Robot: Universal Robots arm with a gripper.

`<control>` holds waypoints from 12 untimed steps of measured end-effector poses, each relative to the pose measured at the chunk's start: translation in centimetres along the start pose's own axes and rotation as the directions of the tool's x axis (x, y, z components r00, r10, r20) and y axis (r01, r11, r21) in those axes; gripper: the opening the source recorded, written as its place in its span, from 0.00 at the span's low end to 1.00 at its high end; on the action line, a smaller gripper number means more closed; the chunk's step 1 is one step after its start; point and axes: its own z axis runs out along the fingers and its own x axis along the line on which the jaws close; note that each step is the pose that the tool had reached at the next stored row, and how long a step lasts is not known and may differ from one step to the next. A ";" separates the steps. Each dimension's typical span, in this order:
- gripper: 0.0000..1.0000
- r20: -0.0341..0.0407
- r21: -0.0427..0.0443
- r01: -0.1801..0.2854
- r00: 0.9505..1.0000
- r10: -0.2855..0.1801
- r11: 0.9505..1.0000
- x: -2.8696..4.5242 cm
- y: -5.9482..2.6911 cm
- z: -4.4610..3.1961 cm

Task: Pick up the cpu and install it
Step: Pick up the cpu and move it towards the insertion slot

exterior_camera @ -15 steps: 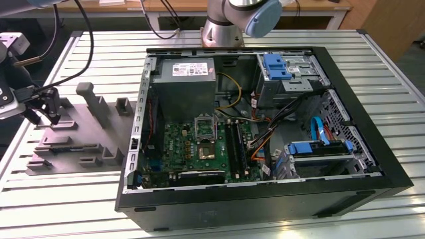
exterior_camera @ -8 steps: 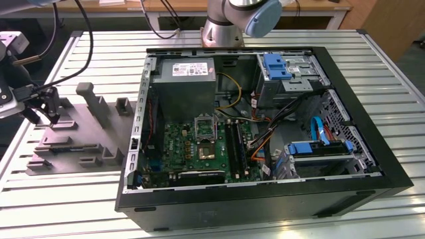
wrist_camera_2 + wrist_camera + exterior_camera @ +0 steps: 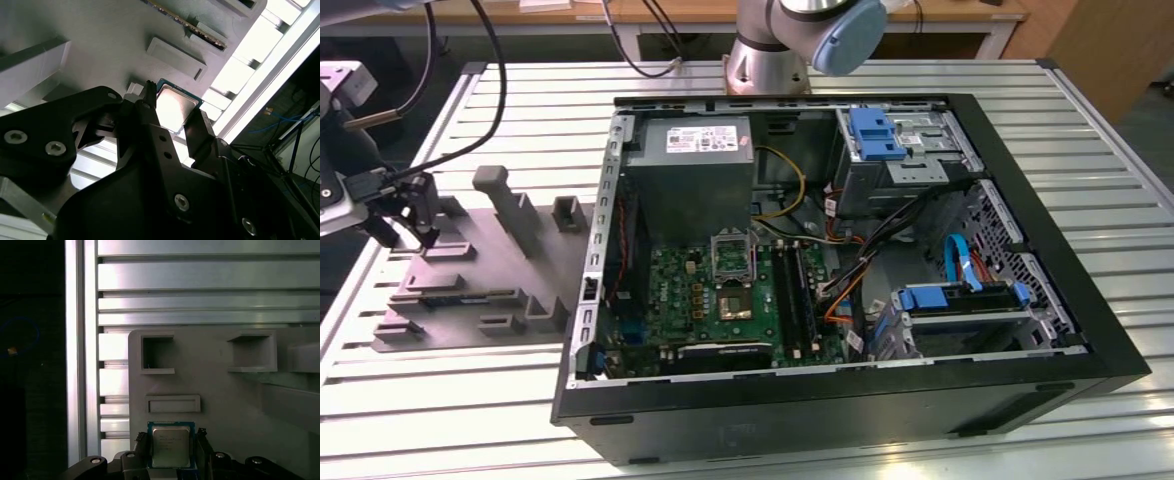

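I see the tray's (image 3: 460,300) raised blocks (image 3: 507,195) crowding my gripper (image 3: 400,225). The case wall (image 3: 596,250) stands just beside the tray, and the slatted table (image 3: 440,400) nearby lies open.

A table (image 3: 1094,180) of silvery metal slats catches bright glare from overhead light. Behind it stands a wooden desk (image 3: 961,12) on white legs, beside a wooden panel (image 3: 1110,50).

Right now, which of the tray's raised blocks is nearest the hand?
The low, flat rectangular block beside the cpu at the hand; the two hollow, box-like blocks stand farther off.
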 end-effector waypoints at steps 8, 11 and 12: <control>0.47 0.000 0.000 0.000 1.000 0.000 1.000 0.00 0.01 -0.33; 0.47 0.000 0.000 0.000 1.000 0.000 1.000 0.00 0.01 -0.51; 0.47 0.000 0.000 0.000 1.000 0.000 1.000 0.00 0.01 -0.58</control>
